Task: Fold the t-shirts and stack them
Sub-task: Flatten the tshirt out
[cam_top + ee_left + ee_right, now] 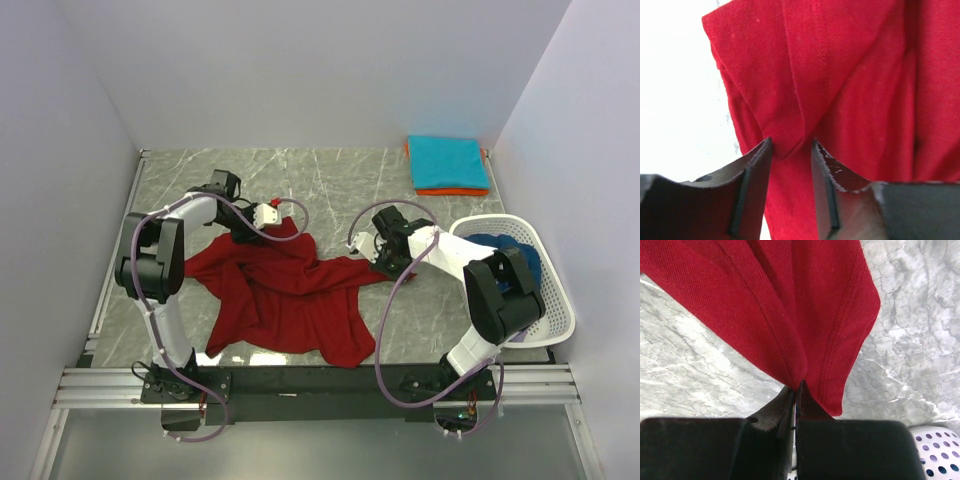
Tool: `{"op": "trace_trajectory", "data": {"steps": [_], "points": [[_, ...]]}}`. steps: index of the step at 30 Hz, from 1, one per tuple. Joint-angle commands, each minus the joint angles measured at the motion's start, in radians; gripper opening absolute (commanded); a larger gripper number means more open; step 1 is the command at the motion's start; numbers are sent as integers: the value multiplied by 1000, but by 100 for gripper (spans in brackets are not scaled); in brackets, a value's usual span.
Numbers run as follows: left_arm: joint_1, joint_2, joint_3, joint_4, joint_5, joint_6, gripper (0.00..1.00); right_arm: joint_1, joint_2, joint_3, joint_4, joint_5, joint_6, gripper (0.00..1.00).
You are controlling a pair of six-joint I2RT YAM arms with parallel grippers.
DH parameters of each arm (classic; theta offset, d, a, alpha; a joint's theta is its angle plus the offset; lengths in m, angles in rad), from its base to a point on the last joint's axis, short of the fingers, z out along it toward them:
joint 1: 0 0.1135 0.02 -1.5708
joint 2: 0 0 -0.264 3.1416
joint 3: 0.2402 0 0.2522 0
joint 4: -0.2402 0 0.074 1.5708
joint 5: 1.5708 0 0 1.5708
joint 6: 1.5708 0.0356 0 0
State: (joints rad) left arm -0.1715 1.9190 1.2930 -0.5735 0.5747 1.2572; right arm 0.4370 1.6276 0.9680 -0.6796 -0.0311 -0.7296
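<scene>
A dark red t-shirt lies crumpled and partly spread in the middle of the table. My left gripper is at its far left edge. In the left wrist view the gripper stands open, with a fold of the red cloth between its fingertips. My right gripper is at the shirt's right corner. In the right wrist view it is shut on a hemmed edge of the red cloth. A folded teal t-shirt lies on an orange one at the far right.
A white mesh basket stands at the right edge, close to my right arm, with a navy blue t-shirt in it. White walls close in the grey marble table on three sides.
</scene>
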Motion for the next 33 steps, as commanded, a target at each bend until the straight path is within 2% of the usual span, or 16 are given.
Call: {"op": "trace_trajectory", "data": {"steps": [1, 3, 6, 7, 14, 19, 20, 22, 23, 25, 26, 29, 33], "points": [[-11, 32, 52, 14, 1, 41, 42, -14, 8, 40, -28, 0, 7, 0], [-16, 47, 66, 12, -4, 42, 37, -14, 9, 43, -25, 2, 6, 0], [-13, 41, 94, 5, 5, 7, 6, -18, 20, 54, -21, 13, 9, 0], [-8, 38, 106, -20, 7, -4, 1, -24, 26, 60, -23, 14, 9, 0], [156, -12, 245, -163, 40, -146, 1, -50, 87, 187, -72, -12, 25, 0], [262, -31, 258, -221, 24, -147, 1, -47, 208, 385, -158, -108, 52, 2], [267, -28, 256, -226, 19, -151, 1, -47, 227, 411, -178, -122, 53, 10], [276, -17, 256, -224, 8, -162, 1, -50, 281, 475, -195, -136, 47, 16], [280, -9, 267, -223, 1, -179, 1, -49, 299, 492, -216, -136, 33, 23], [290, 17, 282, -233, 1, -185, 1, -60, 327, 517, -227, -128, 19, 30], [294, 26, 301, -238, 1, -192, 1, -64, 330, 515, -230, -125, 1, 42], [302, 49, 321, -241, 7, -202, 1, -92, 325, 505, -227, -118, -27, 50], [300, 66, 325, -243, 8, -205, 1, -132, 308, 488, -218, -116, -54, 53]]}}
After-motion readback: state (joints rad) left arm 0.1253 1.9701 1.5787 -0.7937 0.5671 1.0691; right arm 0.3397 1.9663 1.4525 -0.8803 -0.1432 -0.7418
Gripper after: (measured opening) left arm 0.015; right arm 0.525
